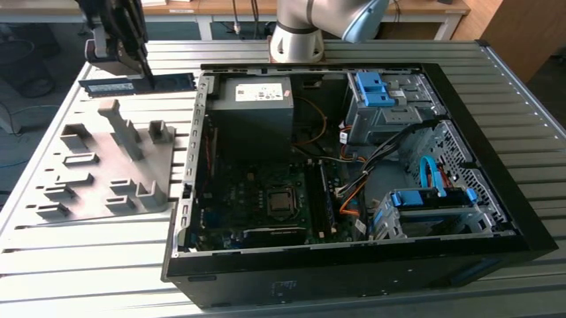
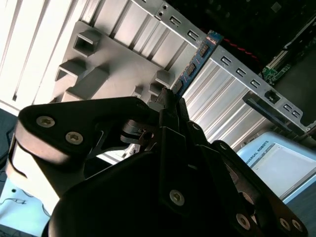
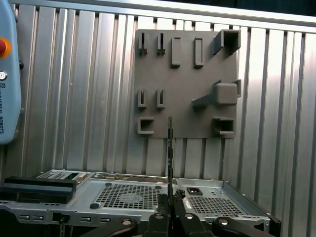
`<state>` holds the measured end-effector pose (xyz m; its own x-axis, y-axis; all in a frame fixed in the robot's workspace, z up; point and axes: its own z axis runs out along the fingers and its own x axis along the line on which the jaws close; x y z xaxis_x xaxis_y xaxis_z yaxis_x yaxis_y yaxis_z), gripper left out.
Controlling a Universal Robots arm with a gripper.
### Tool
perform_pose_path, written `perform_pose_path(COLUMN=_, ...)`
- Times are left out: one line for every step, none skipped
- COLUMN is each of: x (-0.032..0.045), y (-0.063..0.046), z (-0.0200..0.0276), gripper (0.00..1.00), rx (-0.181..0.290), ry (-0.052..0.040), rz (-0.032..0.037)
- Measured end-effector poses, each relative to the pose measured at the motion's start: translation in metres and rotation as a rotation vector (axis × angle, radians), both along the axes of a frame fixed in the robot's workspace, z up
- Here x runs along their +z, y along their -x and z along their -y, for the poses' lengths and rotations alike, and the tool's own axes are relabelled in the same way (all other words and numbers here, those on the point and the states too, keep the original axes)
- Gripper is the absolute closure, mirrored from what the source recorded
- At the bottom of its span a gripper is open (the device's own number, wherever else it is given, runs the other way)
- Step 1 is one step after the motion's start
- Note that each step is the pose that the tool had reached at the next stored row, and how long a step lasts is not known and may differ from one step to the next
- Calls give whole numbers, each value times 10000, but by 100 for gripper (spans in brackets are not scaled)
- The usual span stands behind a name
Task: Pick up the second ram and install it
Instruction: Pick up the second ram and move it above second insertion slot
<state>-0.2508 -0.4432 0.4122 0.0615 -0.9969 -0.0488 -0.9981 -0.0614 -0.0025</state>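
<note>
The second ram [image 1: 119, 85] is a long dark blue-green stick with a pale label, hanging level over the table behind the fixture plate, at the exterior view's upper left. My gripper [image 1: 147, 79] comes down on it from above and is shut on it near its middle. In the second wrist view the black fingers [image 2: 174, 111] close on the stick, and the ram's far end [image 2: 200, 52] sticks out beyond them. In the first wrist view the ram [image 3: 170, 148] shows edge-on as a thin dark line rising from the gripper [image 3: 170, 207].
A grey fixture plate [image 1: 106, 165] with upright blocks lies on the slatted metal table [image 1: 71, 265]. To its right in the exterior view sits the open black computer case [image 1: 495, 199] with the motherboard [image 1: 265, 205], cables and blue drive bays [image 1: 380, 89]. The arm's base [image 1: 296, 40] stands behind the case.
</note>
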Motion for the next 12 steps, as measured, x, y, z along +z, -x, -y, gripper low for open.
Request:
perform_pose_path(x=0, y=-15, z=0, gripper=86, rx=0, ry=0, rz=0)
perform_pose_path(x=0, y=-31, z=0, gripper=86, rx=1, ry=0, rz=-1)
perform_pose_path(x=0, y=-46, z=0, gripper=86, rx=0, ry=0, rz=0)
perform_pose_path(x=0, y=-60, z=0, gripper=86, rx=0, ry=-1, rz=1)
perform_pose_path(x=0, y=-75, z=0, gripper=86, rx=0, ry=0, rz=0)
perform_pose_path(x=0, y=-91, z=0, gripper=86, rx=0, ry=0, rz=0)
perform_pose_path(x=0, y=-105, z=0, gripper=86, rx=0, ry=-1, rz=1)
perform_pose_path(x=0, y=-119, z=0, gripper=86, rx=0, ry=-1, rz=0)
perform_pose_path(x=0, y=-133, z=0, gripper=86, rx=0, ry=0, rz=0)
perform_pose_path(x=0, y=-148, z=0, gripper=86, rx=0, ry=0, rz=0)
perform_pose_path(x=0, y=-163, z=0, gripper=86, rx=0, ry=-1, rz=0)
perform_pose_path(x=0, y=-178, z=0, gripper=86, rx=0, ry=0, rz=0)
